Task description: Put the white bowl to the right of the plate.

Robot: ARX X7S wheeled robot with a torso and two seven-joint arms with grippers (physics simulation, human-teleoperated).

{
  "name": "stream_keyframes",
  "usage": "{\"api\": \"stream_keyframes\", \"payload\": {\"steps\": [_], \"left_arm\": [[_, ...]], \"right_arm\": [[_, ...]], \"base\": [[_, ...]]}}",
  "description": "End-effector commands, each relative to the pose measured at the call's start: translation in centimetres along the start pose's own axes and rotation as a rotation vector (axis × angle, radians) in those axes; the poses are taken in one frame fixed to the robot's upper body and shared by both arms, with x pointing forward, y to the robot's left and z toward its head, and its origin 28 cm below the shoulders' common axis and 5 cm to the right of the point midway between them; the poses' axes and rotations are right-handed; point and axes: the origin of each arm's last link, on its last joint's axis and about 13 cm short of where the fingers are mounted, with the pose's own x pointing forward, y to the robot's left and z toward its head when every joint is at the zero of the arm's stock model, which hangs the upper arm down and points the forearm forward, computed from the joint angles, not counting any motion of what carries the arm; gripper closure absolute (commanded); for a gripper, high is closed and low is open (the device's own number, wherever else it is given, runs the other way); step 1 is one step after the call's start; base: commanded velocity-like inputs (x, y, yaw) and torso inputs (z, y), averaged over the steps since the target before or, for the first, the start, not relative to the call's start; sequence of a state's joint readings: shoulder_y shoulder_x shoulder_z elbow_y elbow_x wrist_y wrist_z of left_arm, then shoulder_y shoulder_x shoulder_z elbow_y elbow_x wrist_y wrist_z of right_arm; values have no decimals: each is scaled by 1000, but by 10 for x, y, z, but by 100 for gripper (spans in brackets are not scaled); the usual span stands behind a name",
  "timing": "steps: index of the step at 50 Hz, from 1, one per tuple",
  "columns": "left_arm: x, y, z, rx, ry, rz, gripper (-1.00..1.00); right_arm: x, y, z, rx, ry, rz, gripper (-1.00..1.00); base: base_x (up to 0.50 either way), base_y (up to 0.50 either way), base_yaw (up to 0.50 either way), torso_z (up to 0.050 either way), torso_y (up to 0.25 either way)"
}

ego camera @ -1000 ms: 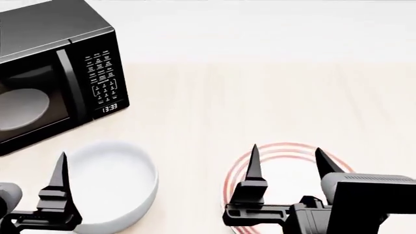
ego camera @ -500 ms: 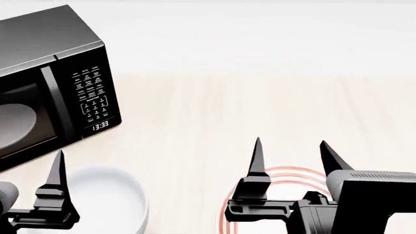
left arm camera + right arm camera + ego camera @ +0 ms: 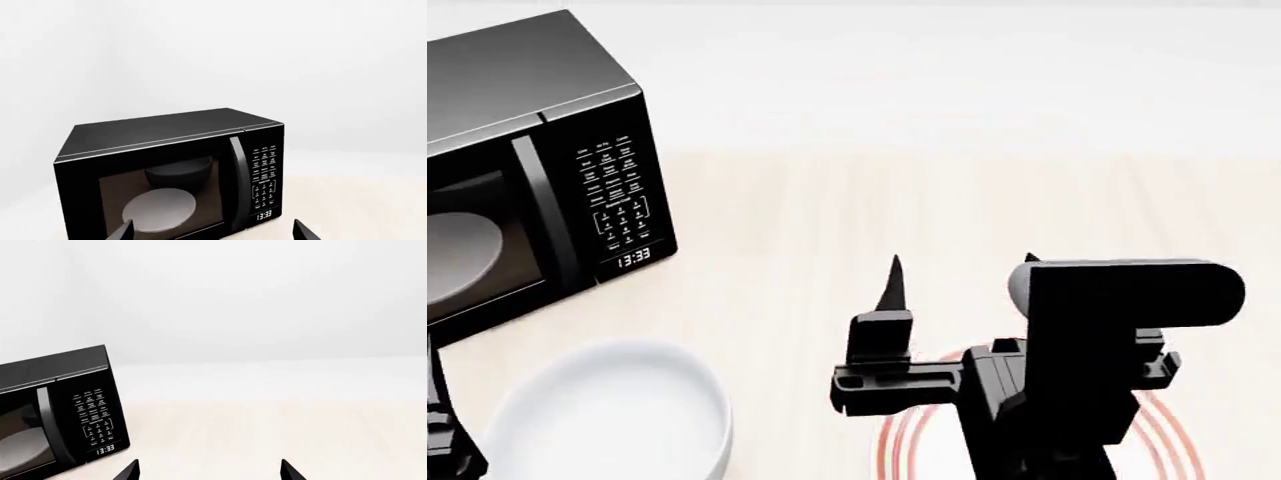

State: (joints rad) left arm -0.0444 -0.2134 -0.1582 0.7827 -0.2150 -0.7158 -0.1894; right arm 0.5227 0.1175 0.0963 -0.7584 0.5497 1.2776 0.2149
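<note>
White bowl (image 3: pixel 607 415), glossy, deep, round, lies beside the left gripper (image 3: pixel 210 231), jaws wide; right gripper (image 3: pixel 958 285), spread empty, hovers over the red-ringed flat plate (image 3: pixel 1174 440).

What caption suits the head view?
Right hand open above the plate; white bowl left, near the microwave.

Down at my lower left in the head view sits the white bowl (image 3: pixel 607 420), deep, round, glossy and unmarked, upright on the pale wood surface. The plate (image 3: pixel 910 440), flat and white with thin red rings at its rim, lies well apart to its right, largely hidden beneath my right arm.
</note>
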Motion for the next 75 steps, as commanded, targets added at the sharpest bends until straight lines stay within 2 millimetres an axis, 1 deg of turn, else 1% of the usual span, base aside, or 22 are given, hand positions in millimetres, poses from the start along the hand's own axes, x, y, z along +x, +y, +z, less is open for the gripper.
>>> {"api": "stream_keyframes", "payload": {"steps": [1, 3, 4, 7, 12, 15, 17, 21, 25, 26, 31, 34, 40, 43, 46, 49, 55, 58, 63, 66, 75], "left_arm": [[-21, 24, -7, 45, -15, 152, -100], [-23, 27, -9, 48, -14, 159, -100], [-23, 28, -6, 45, -20, 169, -100], [-22, 31, -7, 44, -13, 181, -100], [-24, 33, -6, 36, -14, 191, -100], [-23, 34, -6, 32, -13, 193, -100], [-23, 35, -6, 29, -14, 197, -100], [-24, 38, -4, 24, -18, 215, -100], [-25, 46, -3, 13, -19, 257, -100], [-26, 47, -7, 16, -20, 267, -100], [-26, 47, -9, 18, -17, 269, -100], [-26, 46, -9, 22, -19, 265, -100], [-28, 46, -9, 25, -20, 267, -100], [-29, 47, -8, 25, -23, 267, -100], [-30, 48, -7, 22, -27, 270, -100], [-31, 49, -6, 22, -30, 273, -100], [-32, 49, -6, 24, -32, 273, -100], [-33, 49, -5, 24, -33, 273, -100], [-33, 50, -5, 25, -37, 272, -100], [-33, 50, -5, 24, -36, 273, -100], [-33, 49, -5, 25, -37, 274, -100]], "right_arm": [[16, 23, 38, -17, 23, 118, -100], [20, 28, 47, -17, 50, 155, -100], [23, 31, 51, -17, 86, 177, -100], [26, 39, 61, -3, 123, 187, -100], [38, 52, 77, -2, 149, 206, -100], [44, 58, 77, -51, 178, 216, -100], [49, 62, 78, -68, 131, 208, -100], [53, 70, 79, -72, 138, 123, -100], [56, 81, 82, -24, 196, 85, -100], [57, 86, 83, -24, 202, 80, -100], [57, 102, 84, -24, 282, 110, -100], [59, 112, 82, -27, 316, 131, -100], [64, 125, 81, -56, 355, 110, -100], [68, 131, 81, -43, 413, 116, -100], [72, 137, 75, -49, 459, 106, -100], [76, 139, 70, -54, 490, 99, -100], [89, 145, 53, -86, 614, 53, -100], [91, 149, 47, -92, 654, 55, -100], [92, 152, 42, -100, 686, 57, -100], [94, 153, 39, -90, 718, 53, -100], [103, 154, 22, -102, 802, 35, -100]], "base": [[0, 0, 0, 0, 0], [0, 0, 0, 0, 0], [0, 0, 0, 0, 0], [0, 0, 0, 0, 0], [0, 0, 0, 0, 0], [0, 0, 0, 0, 0], [0, 0, 0, 0, 0], [0, 0, 0, 0, 0], [0, 0, 0, 0, 0], [0, 0, 0, 0, 0], [0, 0, 0, 0, 0], [0, 0, 0, 0, 0], [0, 0, 0, 0, 0], [0, 0, 0, 0, 0], [0, 0, 0, 0, 0], [0, 0, 0, 0, 0], [0, 0, 0, 0, 0], [0, 0, 0, 0, 0], [0, 0, 0, 0, 0], [0, 0, 0, 0, 0], [0, 0, 0, 0, 0]]}}
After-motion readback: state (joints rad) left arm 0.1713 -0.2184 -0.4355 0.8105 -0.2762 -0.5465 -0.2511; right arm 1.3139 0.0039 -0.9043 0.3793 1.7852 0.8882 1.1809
